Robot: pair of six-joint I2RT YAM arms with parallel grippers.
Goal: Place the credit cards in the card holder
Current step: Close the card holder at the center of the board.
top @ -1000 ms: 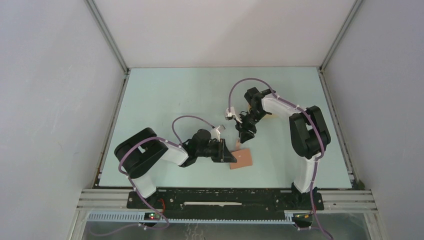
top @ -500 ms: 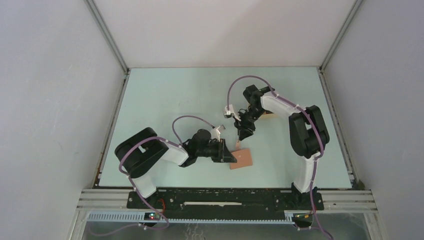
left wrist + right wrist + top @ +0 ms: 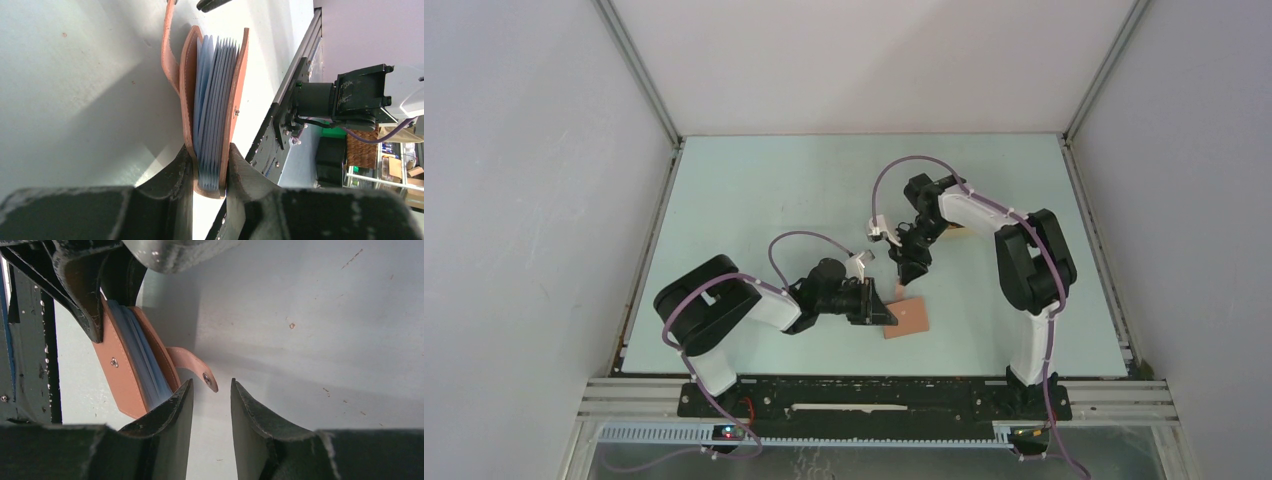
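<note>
1. Leather is what we see pinched: the black two-finger left gripper (image 3: 210, 174) is clenched on the bottom edge of the small reddish-brown leather card holder (image 3: 237, 100).
2. We find the holder on the pale green table (image 3: 754, 200), at about 5 o'clock from its centre, with the left gripper at its 9 o'clock side.
3. Its covers stand apart, and the pale blue-grey pockets (image 3: 216, 110) fan out between them.
4. The black right gripper (image 3: 211, 405) hangs at 12 o'clock of the holder, its fingers spread and grasping nothing.
5. The holder's brown snap strap (image 3: 192, 365) curls toward that gap; its tip sits at the mouth, unpinched.
</note>
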